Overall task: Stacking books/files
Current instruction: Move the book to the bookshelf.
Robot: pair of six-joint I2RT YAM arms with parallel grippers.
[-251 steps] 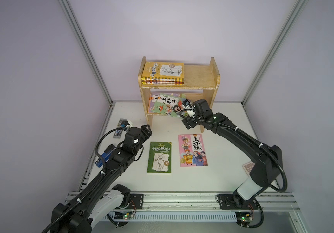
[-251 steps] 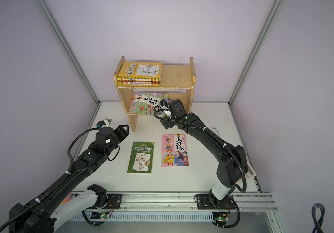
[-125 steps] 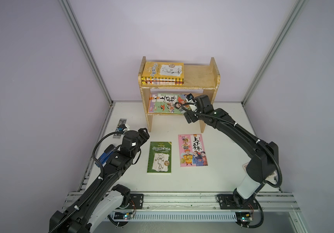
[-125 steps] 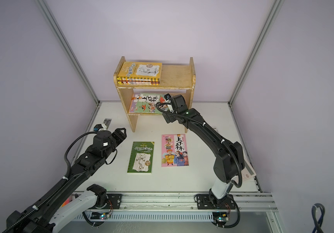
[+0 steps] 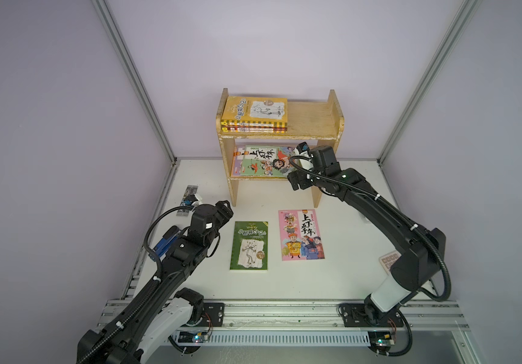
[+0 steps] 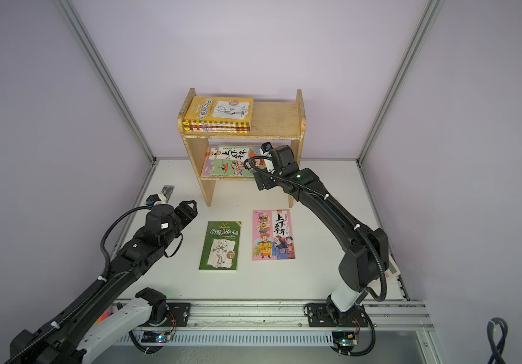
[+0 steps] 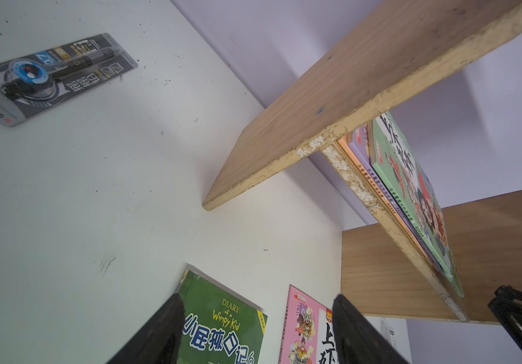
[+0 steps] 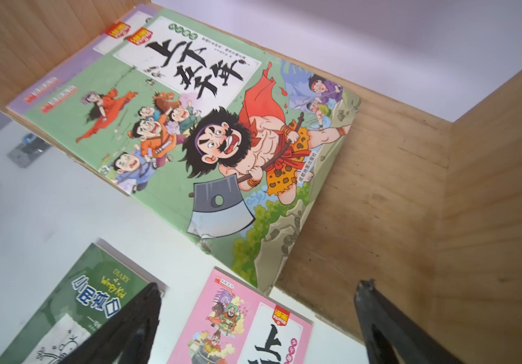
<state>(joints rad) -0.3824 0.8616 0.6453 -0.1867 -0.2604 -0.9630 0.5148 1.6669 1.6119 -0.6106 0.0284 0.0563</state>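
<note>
1. A wooden shelf (image 5: 308, 118) is standing at the far middle of the white table (image 5: 341, 277). Its right side panel is rising just beside the right gripper (image 5: 296, 182) and is closing off that end of the lower board.
2. A carded pen pack (image 7: 48, 75) is lying flat near the table's left edge, beyond the left gripper (image 5: 222, 210). In both top views the left wrist is partly covering it.
3. A pinkish calculator (image 5: 386, 261) is lying at the near right of the table, and the right arm (image 5: 388, 223) is hiding much of it.
4. Top board: a yellow-topped stack (image 5: 255, 110) of stick-boy books is lying flat on the left part, and the right part is showing bare wood.
5. Lower board: a green cartoon book (image 8: 190, 141) is lying uppermost, jutting slightly past the near edge. A purple book (image 7: 359, 141) and an orange book (image 7: 344, 146) are showing their edges beneath it.
6. On the table, nearer than the shelf, a green stick-boy book (image 5: 249, 245) and a pink cartoon book (image 5: 300, 234) are lying flat side by side. They are not touching, and the pink one is on the right.
7. The right gripper is hovering at the near right end of the lower board, close to the green cartoon book. Its jaws are spread wide and are gripping nothing.
8. The left gripper is hovering over bare table to the left of the green stick-boy book. Its jaws are well parted and are holding nothing.
</note>
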